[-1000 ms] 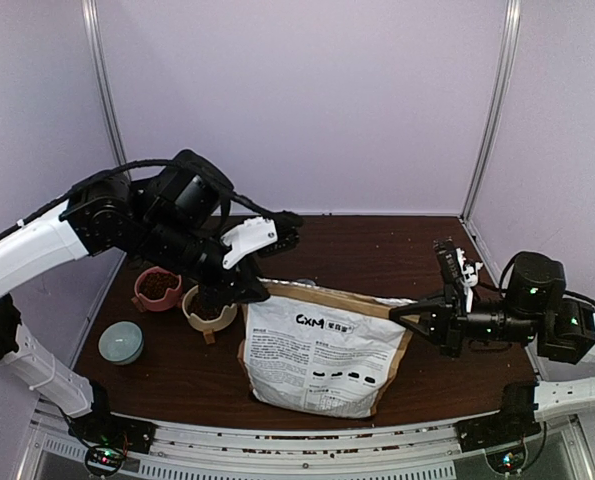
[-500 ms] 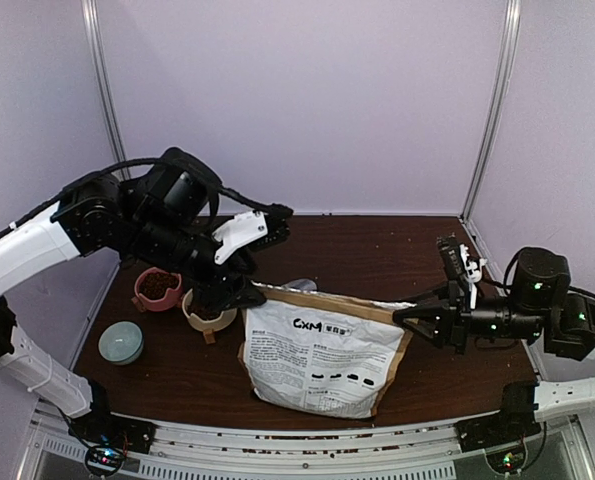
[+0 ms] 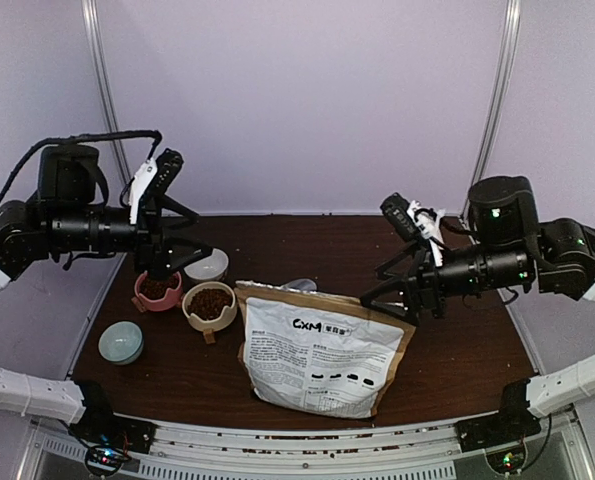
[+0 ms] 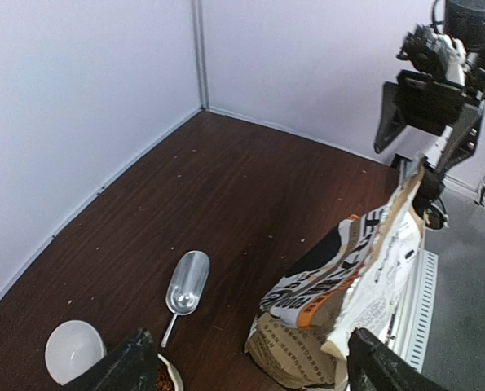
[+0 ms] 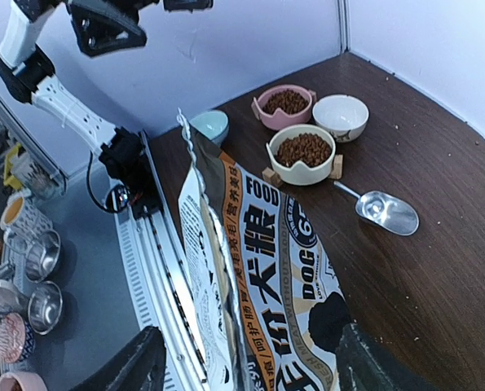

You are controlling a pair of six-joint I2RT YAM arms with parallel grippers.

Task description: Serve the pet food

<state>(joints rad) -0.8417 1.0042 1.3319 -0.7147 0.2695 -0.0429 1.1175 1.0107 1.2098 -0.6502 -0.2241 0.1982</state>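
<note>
Kibble (image 5: 304, 150), small reddish-brown pellets, lies in the round cream bowl (image 5: 299, 173) and the pink bowl (image 5: 283, 122) beside it. We note a creased paper bag (image 5: 258, 269) standing upright and a shiny metal scoop (image 5: 385, 210) lying flat behind it. Left gripper (image 3: 182, 262), right gripper (image 3: 387, 292): fingers spread, gripping nothing.

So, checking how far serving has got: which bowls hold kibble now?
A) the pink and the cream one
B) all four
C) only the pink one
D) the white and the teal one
A: brown kibble lies in the pink bowl and the cream bowl, while the white bowl is bare inside.
</note>
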